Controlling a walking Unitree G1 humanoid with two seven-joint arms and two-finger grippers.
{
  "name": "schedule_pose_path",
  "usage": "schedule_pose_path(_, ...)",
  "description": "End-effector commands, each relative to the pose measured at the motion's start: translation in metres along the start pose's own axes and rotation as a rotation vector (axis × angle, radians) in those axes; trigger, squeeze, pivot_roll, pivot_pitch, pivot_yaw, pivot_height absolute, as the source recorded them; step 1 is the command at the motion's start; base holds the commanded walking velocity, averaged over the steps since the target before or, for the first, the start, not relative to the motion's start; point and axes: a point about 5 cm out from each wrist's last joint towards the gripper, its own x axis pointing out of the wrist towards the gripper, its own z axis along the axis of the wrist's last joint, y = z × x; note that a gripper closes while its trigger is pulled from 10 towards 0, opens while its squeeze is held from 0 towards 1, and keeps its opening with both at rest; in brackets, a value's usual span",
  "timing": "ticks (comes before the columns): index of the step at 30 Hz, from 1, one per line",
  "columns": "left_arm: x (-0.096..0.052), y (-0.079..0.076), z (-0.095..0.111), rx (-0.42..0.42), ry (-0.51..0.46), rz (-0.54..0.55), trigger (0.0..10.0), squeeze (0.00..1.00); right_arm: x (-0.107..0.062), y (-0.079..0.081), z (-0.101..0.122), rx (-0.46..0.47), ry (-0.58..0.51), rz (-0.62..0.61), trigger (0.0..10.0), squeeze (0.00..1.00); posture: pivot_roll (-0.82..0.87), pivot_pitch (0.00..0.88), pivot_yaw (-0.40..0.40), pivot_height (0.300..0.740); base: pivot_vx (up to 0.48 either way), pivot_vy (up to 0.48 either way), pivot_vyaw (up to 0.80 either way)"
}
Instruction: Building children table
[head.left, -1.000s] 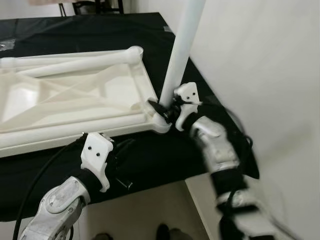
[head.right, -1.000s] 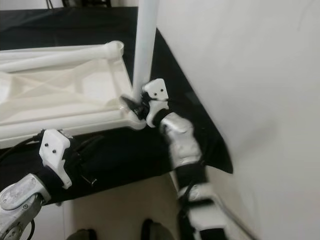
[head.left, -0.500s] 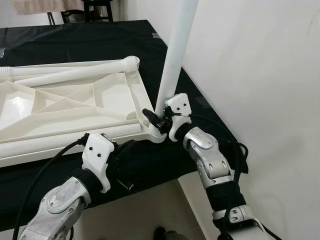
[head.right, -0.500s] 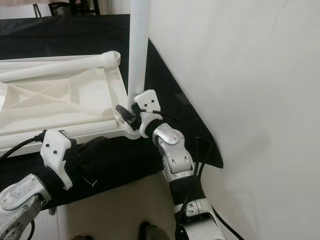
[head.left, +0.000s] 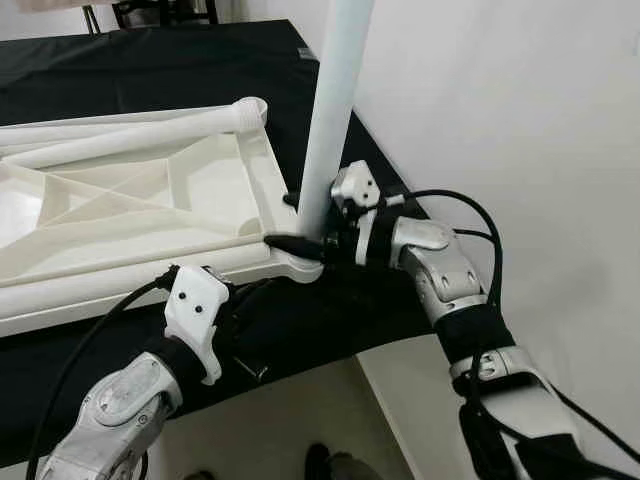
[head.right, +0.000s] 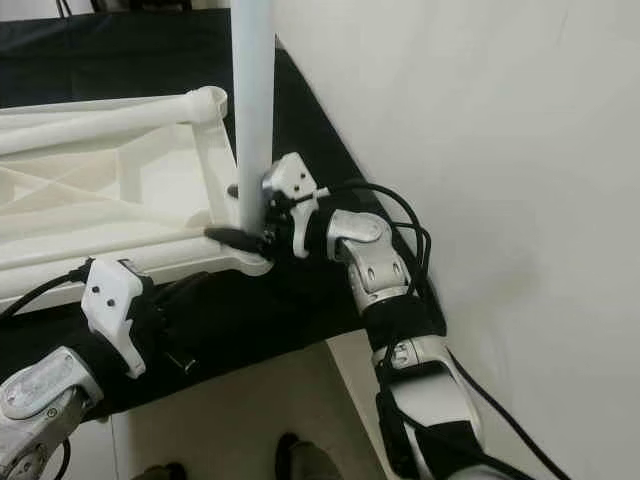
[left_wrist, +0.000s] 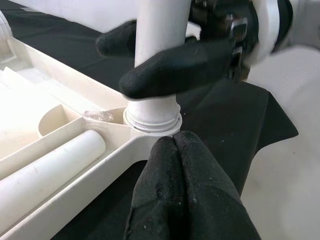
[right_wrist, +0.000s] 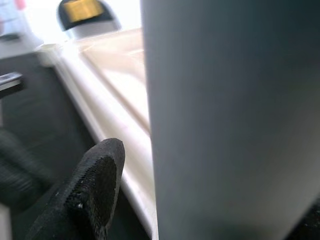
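A white plastic tabletop (head.right: 110, 180) lies upside down on a black cloth (head.right: 300, 290), and a white table leg (head.right: 252, 110) stands upright in its near corner socket (head.right: 252, 262), right beside the white wall (head.right: 480, 150). The right gripper (head.right: 240, 215) reaches in from the wall side with its two black fingers straddling the leg just above the socket, one finger in front of the leg and one behind it. The left gripper (head.right: 185, 300) hangs low over the cloth just in front of the tabletop's near edge, its black fingers hard to make out against the dark cloth, and below the table's edge a pale floor (head.right: 240, 430) shows.
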Motion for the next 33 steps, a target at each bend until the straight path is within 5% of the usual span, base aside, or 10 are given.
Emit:
schedule_pose_path(1, -0.003, -0.001, -0.002, -0.003, 0.021, -0.001, 10.0, 0.00, 0.004, 0.001, 0.003, -0.023, 0.008, 0.041, 10.0, 0.00, 0.10, 0.254, -0.139, 0.740, 0.000, 0.000, 0.00)
schedule_pose_path(8, -0.003, -0.001, -0.002, 0.000, 0.023, 0.000, 10.0, 0.00, 0.004, -0.005, 0.008, -0.033, 0.019, 0.118, 10.0, 0.00, 0.11, 0.257, -0.144, 0.740, 0.000, 0.000, 0.00)
schedule_pose_path(9, -0.004, -0.001, -0.002, 0.001, 0.023, 0.001, 10.0, 0.00, 0.005, -0.007, 0.009, -0.028, 0.020, 0.120, 3.3, 0.00, 0.11, 0.258, -0.146, 0.740, 0.000, 0.000, 0.00)
schedule_pose_path(10, -0.004, -0.001, -0.002, 0.001, 0.024, 0.002, 10.0, 0.00, 0.005, -0.009, 0.008, -0.017, 0.022, 0.129, 0.0, 0.00, 0.11, 0.259, -0.147, 0.740, 0.000, 0.000, 0.00)
schedule_pose_path(27, -0.005, -0.002, -0.003, -0.006, 0.028, 0.003, 10.0, 0.00, -0.019, -0.011, -0.035, 0.085, 0.101, -0.048, 0.0, 0.00, 0.08, 0.271, -0.155, 0.740, 0.000, 0.000, 0.00)
schedule_pose_path(29, -0.008, -0.001, -0.003, -0.003, 0.033, 0.003, 10.0, 0.00, -0.022, -0.011, -0.063, 0.162, 0.217, -0.384, 0.0, 0.00, 0.08, 0.279, -0.168, 0.740, 0.000, 0.000, 0.00)
schedule_pose_path(30, -0.008, -0.001, -0.003, -0.003, 0.033, 0.003, 10.0, 0.00, -0.022, -0.011, -0.063, 0.162, 0.217, -0.384, 0.0, 0.00, 0.08, 0.279, -0.168, 0.740, 0.000, 0.000, 0.00)
schedule_pose_path(31, -0.009, 0.000, -0.003, -0.003, 0.036, 0.005, 10.0, 0.00, -0.028, -0.008, -0.081, 0.235, 0.269, -0.750, 0.0, 0.00, 0.08, 0.279, -0.168, 0.740, 0.000, 0.000, 0.00)
schedule_pose_path(32, -0.009, 0.000, -0.003, -0.003, 0.036, 0.005, 10.0, 0.00, -0.028, -0.008, -0.081, 0.235, 0.269, -0.750, 0.0, 0.00, 0.08, 0.279, -0.168, 0.740, 0.000, 0.000, 0.00)
schedule_pose_path(33, -0.010, 0.002, -0.003, 0.000, 0.040, 0.011, 10.0, 0.00, -0.017, 0.025, -0.091, 0.269, 0.308, -0.788, 0.0, 0.00, 0.08, 0.304, -0.150, 0.740, 0.000, 0.000, 0.00)
